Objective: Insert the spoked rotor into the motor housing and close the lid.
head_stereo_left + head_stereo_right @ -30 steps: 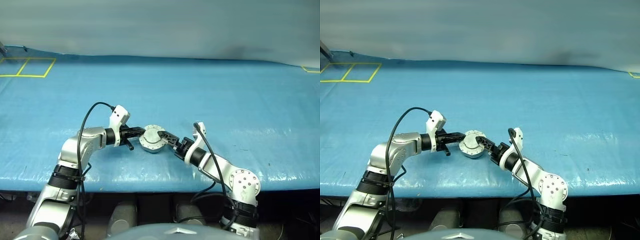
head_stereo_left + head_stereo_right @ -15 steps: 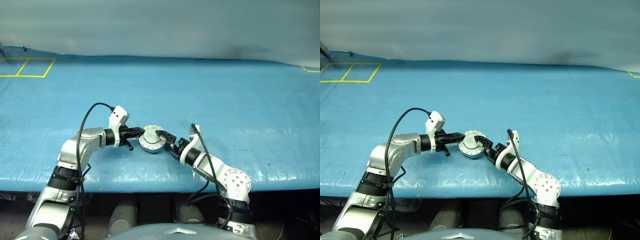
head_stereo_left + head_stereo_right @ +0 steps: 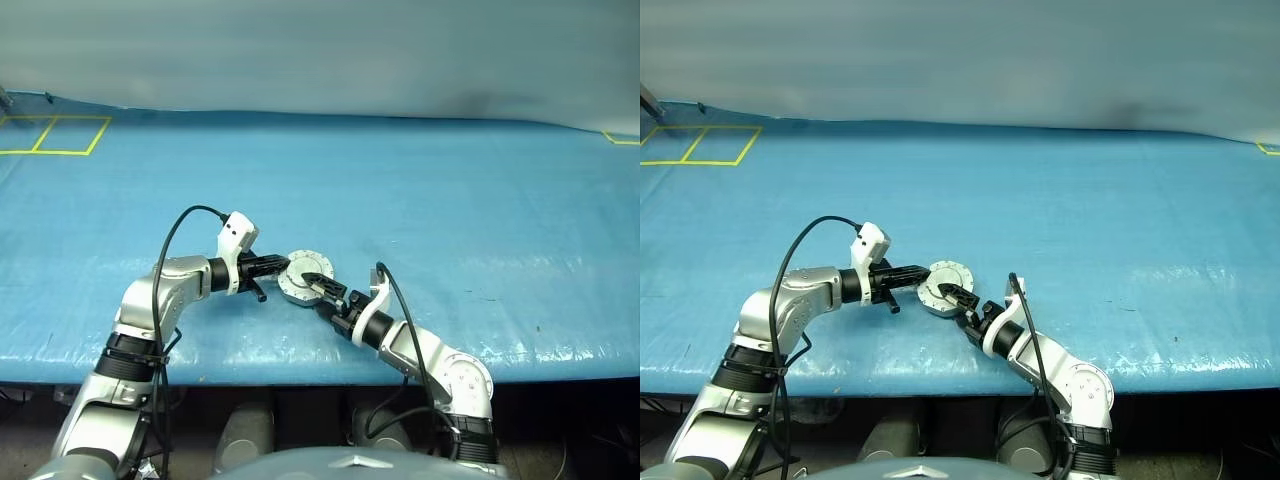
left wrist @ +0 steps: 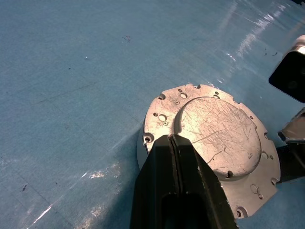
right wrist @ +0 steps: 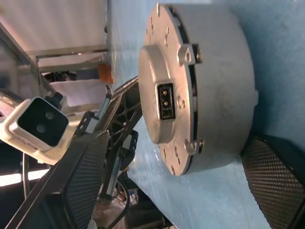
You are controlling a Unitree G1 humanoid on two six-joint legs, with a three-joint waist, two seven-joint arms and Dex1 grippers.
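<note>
Lid (image 4: 217,136): down on the motor housing (image 5: 224,95) — plain face up.
Left tool (image 4: 174,143): fingers pressed together, tips on lid.
Right tool (image 5: 167,186): spread wide — straddling housing.

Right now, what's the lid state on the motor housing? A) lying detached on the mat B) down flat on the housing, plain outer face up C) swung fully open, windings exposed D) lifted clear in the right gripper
B: the lid lies flat on the motor housing with its scratched plain outer face up, no windings showing; the shut left gripper rests at its rim, and the right gripper stands open around the housing.
</note>
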